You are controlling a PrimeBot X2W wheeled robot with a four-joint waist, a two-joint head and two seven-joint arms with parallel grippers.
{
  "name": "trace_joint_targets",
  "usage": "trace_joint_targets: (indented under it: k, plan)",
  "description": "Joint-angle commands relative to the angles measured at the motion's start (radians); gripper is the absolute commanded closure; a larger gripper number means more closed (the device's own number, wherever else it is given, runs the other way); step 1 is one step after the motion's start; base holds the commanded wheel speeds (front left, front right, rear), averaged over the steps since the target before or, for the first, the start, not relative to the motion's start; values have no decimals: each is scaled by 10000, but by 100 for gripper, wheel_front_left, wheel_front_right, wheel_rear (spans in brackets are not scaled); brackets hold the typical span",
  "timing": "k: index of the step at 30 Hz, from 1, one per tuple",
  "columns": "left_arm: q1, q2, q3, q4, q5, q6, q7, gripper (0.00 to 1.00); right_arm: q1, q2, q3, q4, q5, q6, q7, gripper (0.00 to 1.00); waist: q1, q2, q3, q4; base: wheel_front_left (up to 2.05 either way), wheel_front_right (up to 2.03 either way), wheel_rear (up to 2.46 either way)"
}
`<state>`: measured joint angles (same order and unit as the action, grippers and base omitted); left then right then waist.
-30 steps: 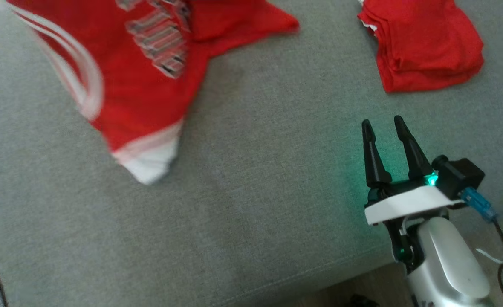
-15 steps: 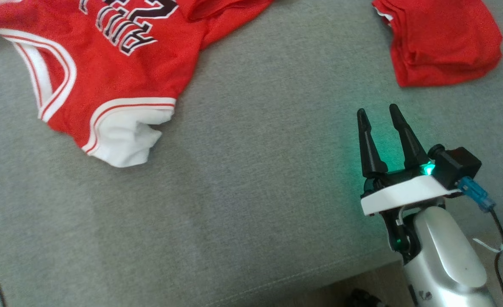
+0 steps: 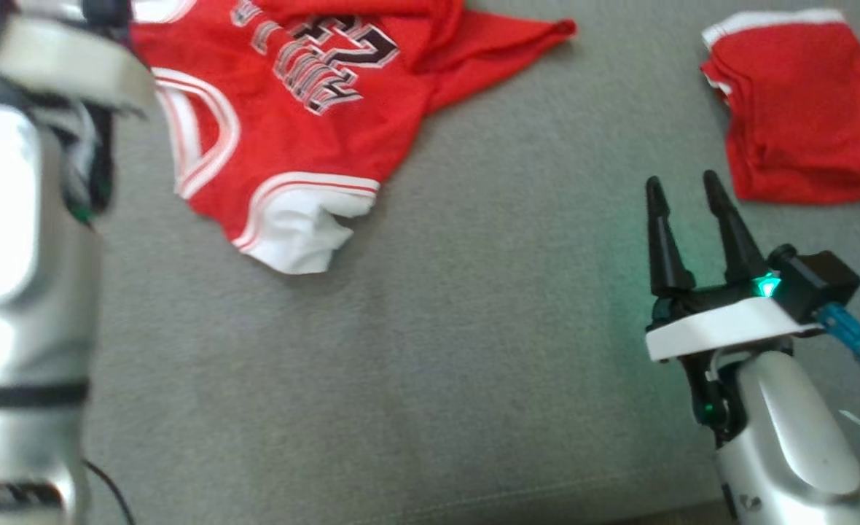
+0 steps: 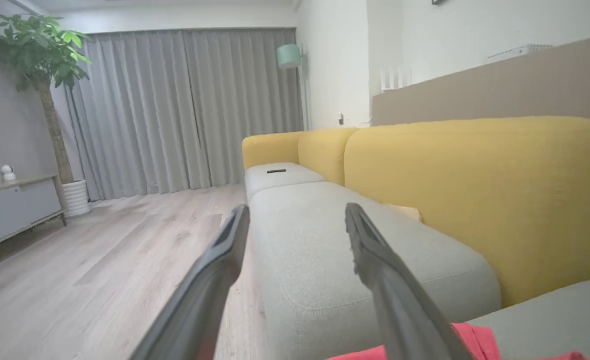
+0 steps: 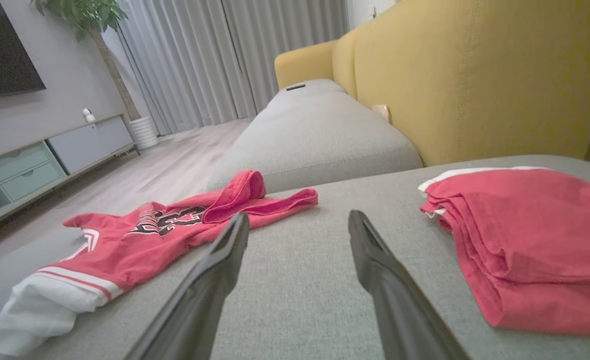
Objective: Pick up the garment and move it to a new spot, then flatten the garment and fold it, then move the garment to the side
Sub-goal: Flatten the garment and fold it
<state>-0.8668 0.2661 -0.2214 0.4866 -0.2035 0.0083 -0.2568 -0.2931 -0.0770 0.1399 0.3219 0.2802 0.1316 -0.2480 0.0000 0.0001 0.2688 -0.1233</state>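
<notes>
Head view: the red jersey (image 3: 291,124) lies crumpled in the upper left of the frame on the grey cushion (image 3: 437,350), number print facing up, its white end toward the centre. A folded red garment (image 3: 802,117) sits in the upper right, well apart from it. The right gripper (image 3: 681,180) stands at the lower right, fingers spread, nothing between them. The left forearm (image 3: 14,255) runs down the left edge, blurred

Left wrist view: the left gripper (image 4: 297,209) is released, fingers wide and empty, with a strip of the jersey at the bottom edge and a yellow backrest (image 4: 475,190) on the right

Right wrist view: the spread fingers frame bare cushion, jersey at left, folded garment at right
</notes>
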Motion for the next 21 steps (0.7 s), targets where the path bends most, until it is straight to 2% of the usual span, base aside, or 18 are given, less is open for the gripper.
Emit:
trace_joint_targets:
  k: [1,7,12,17,21]
  plan:
    - [320,155,449,-746,-100,-49,-49,0,147,-107,83,-434,-59,-9,-61,0,0,-1,-515,496,0,0,0]
    - [2622,-773,665,-2114,-238,-57,-49,0,591,-195,-118,-761,-85,-9,117,0,0,-1,-1085,943,0,0,0]
    - [3965,-1333,733,-2809,-156,-83,-49,0,859,-172,-141,-953,-82,-9,223,0,0,-1,-1330,1070,0,0,0]
    - [5448,-1843,976,-3540,-170,-69,-49,0,1045,-72,-89,-1077,-70,-9,293,0,0,-1,-1479,1079,0,0,0]
    - [6128,-2045,965,-3645,-158,-123,-49,0,1072,-18,-20,-1167,-89,-9,323,0,0,-1,-1465,1115,0,0,0]
